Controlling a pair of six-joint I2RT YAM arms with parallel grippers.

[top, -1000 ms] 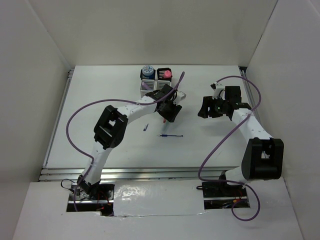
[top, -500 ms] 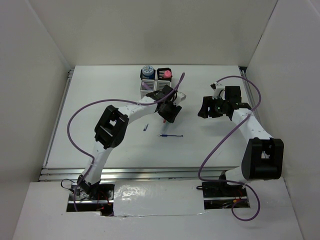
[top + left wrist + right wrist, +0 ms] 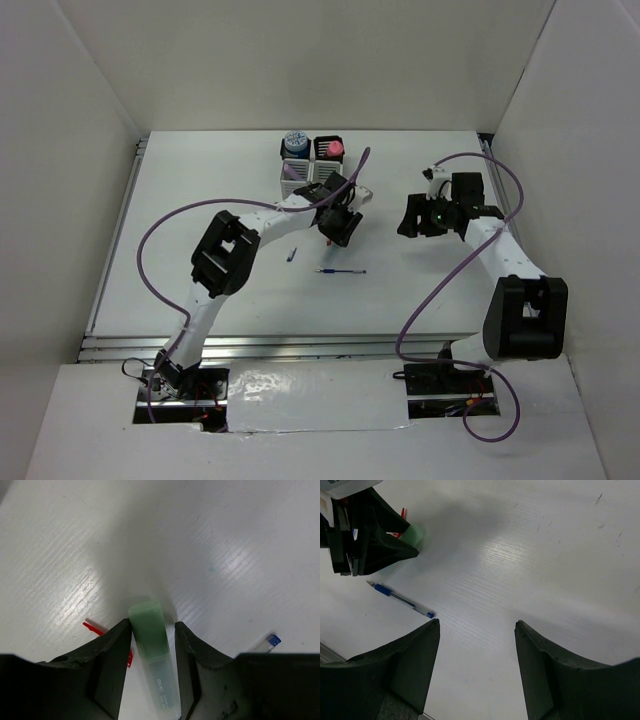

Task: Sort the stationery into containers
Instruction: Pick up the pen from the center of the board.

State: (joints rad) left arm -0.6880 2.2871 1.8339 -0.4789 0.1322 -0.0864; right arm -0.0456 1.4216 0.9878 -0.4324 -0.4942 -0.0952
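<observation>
Status: partway through, I'd say roughly half.

Done: the block of four cups [image 3: 312, 160] sits at the far middle of the tabletop [image 3: 200, 200]. A blue roll [image 3: 295, 142] is in the far-left cup and a pink-capped tube [image 3: 334, 149] in the far-right one. Something purple shows in the near-left cup, too small to name. The near-right cup is only partly hidden by the left arm.

In hand: the left gripper [image 3: 338, 226] is down just near-right of the cups, jaws straddling a green stick [image 3: 150, 640] that lies flat on the tabletop. One jaw looks to be touching it and the other is just beside it. Can't tell if it is clamped yet, and the stick isn't lifted.

Left to do, all loose on the tabletop:
- green stick, between the left jaws
- red pen [image 3: 92, 628], just beside the green stick, partly under one jaw
- blue pen [image 3: 341, 271], near side of the left gripper
- small bluish item [image 3: 292, 254], left of the blue pen, too small to identify

The right gripper [image 3: 477, 624] hangs over bare tabletop on the right side, well apart from the cups, jaws wide apart and holding nothing.

Likely next: get a firm grip on the green stick, lift it and drop it into a cup. The red pen sits close enough to get nudged or pinched along with it.
</observation>
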